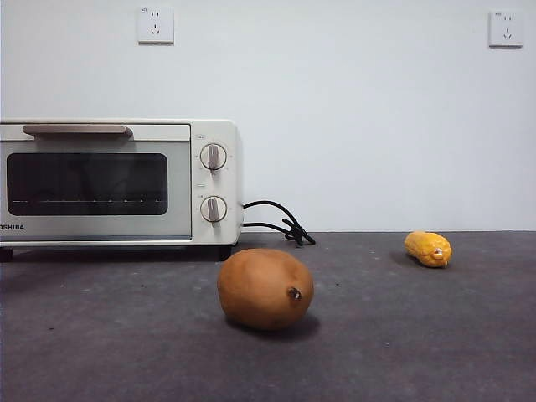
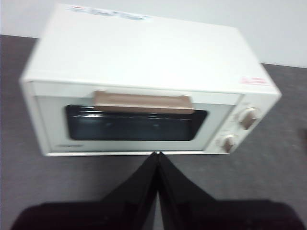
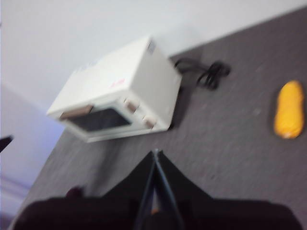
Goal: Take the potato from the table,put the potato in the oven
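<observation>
The potato (image 1: 265, 288) is a large orange-brown oval lying on the dark grey table (image 1: 419, 335) near the front middle, its dark stub pointing right. The cream oven (image 1: 117, 182) stands at the back left with its glass door closed. Neither arm shows in the front view. In the left wrist view my left gripper (image 2: 157, 154) is shut with nothing in it, hovering in front of the oven (image 2: 144, 86) and its closed door. My right gripper (image 3: 156, 153) is also shut and holds nothing, high above the table with the oven (image 3: 120, 91) beyond it. Neither wrist view clearly shows the potato.
A yellow corn piece (image 1: 428, 249) lies at the back right of the table, also seen in the right wrist view as the corn piece (image 3: 289, 115). The oven's black cord (image 1: 280, 224) is bundled just right of it. A white wall with two sockets stands behind.
</observation>
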`<state>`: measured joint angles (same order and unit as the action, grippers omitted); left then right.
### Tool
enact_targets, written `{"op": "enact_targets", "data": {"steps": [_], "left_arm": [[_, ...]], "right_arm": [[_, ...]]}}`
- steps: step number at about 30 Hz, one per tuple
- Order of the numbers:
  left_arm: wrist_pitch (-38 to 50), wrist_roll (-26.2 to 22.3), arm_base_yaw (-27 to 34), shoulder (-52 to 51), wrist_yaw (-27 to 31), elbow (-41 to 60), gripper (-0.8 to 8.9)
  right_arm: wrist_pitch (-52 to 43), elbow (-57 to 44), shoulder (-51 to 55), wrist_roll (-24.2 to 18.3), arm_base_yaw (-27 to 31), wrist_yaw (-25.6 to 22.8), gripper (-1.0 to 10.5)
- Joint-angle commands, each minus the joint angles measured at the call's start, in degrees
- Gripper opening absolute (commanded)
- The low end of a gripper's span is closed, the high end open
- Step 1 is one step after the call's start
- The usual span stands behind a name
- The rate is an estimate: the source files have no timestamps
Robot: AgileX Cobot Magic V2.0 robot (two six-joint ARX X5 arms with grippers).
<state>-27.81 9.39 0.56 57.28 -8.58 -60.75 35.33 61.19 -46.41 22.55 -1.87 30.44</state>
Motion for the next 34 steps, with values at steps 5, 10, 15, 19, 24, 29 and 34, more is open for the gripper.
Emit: {"op": "enact_targets", "data": {"steps": [5,10,15,19,24,29,34], "left_arm": [[0.07,-0.57,4.31,9.40,-15.26,-3.91,-0.07],[1.88,1.77,8.22,16.59,-24.59,-4.90,-0.07],[6.73,8.85,12.28,22.18,-31.54,-4.94,-0.07],[13.07,15.67,14.93,25.27,-36.85,-4.98,-0.07],[17.75,20.33,15.43,27.65,-36.74,-5.05,-0.07],[18.49,21.09,15.21,30.95,-36.39,-6.14,-0.07],[18.40,21.55,15.10,34.47,-36.59,-10.12,-0.07]], "right_arm": [[4.22,5.51,-7.80,-1.86,-0.07,9.42,0.0],[5.35,7.15,-10.29,-1.79,-0.07,11.58,0.0],[6.12,7.15,-10.75,-1.88,-0.07,11.54,0.0],[6.51,7.15,-10.75,-2.34,-0.07,11.30,0.0],[6.54,7.15,-10.78,-2.43,-0.07,11.13,0.0],[6.93,7.15,-10.78,-2.84,-0.07,11.13,0.0],[8.61,7.13,-10.78,-3.61,-0.07,11.13,0.0]]}}
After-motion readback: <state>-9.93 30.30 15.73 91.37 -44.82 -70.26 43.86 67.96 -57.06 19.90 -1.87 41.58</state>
